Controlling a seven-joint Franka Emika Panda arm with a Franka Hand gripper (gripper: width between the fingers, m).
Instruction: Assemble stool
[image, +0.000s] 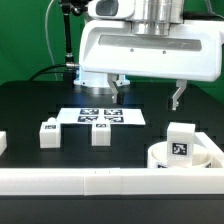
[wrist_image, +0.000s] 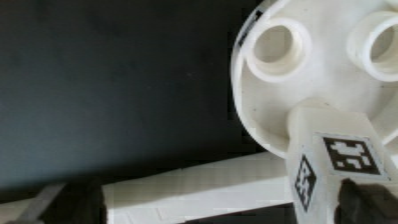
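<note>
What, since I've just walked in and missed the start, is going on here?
A robot arm is putting a white stool together. Its gripper hangs open above the black table, holding nothing. The round seat disc lies by the border rail, with one tagged leg standing on it; whether that leg is fastened cannot be told. Two more legs sit loose in front of the marker board.

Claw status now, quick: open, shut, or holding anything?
Two-finger claw: open, jaws spread wide, holding nothing.
</note>
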